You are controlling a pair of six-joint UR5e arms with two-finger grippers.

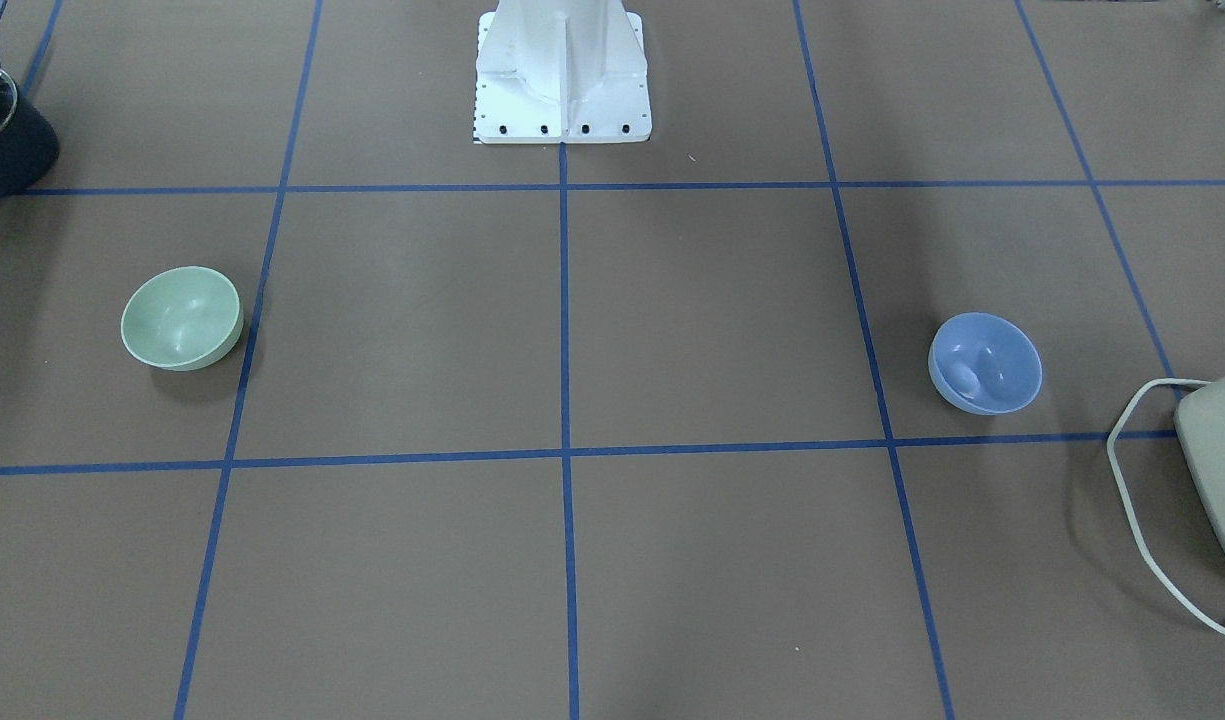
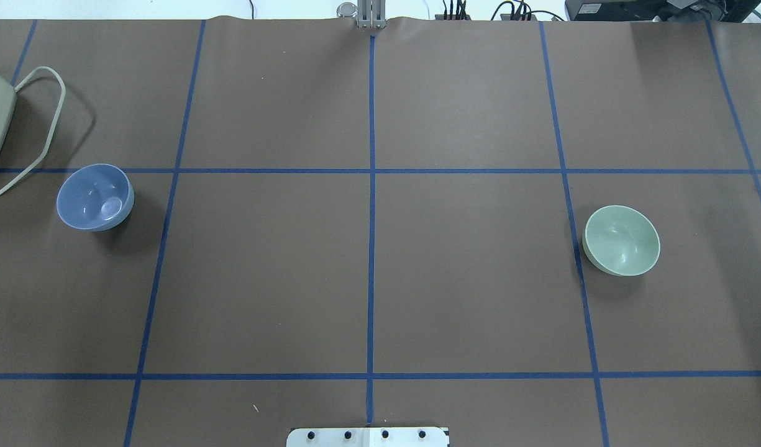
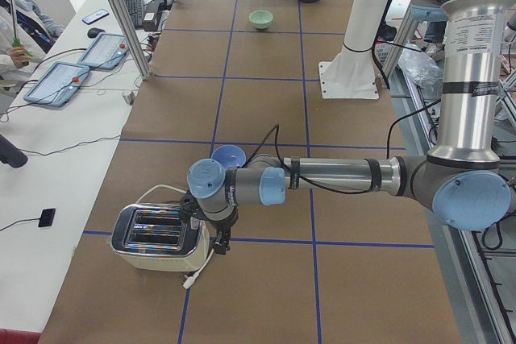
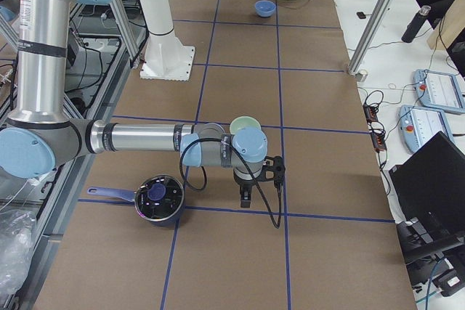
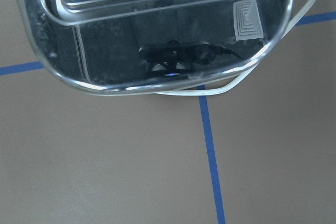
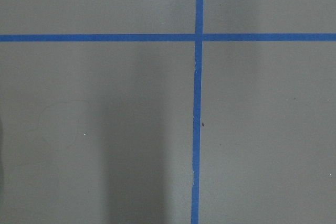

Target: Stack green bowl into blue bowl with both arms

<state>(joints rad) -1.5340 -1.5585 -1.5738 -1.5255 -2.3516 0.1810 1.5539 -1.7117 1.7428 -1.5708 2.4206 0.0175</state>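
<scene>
One left arm (image 3: 339,175) side-on, green bowl (image 2: 622,240) overhead

Figure: The blue bowl (image 2: 94,197) sits toward the left end of the bench (image 2: 368,279) and the green bowl (image 2: 622,241) toward its right end, well apart. A toaster (image 3: 157,238) stands beyond the blue bowl, nearer the left end (and the operators' edge). A pot (image 4: 158,200) stands beyond the green bowl, nearer the right end and the robot's edge. The pedestal (image 1: 562,75) rises at the middle of the robot's edge.
</scene>
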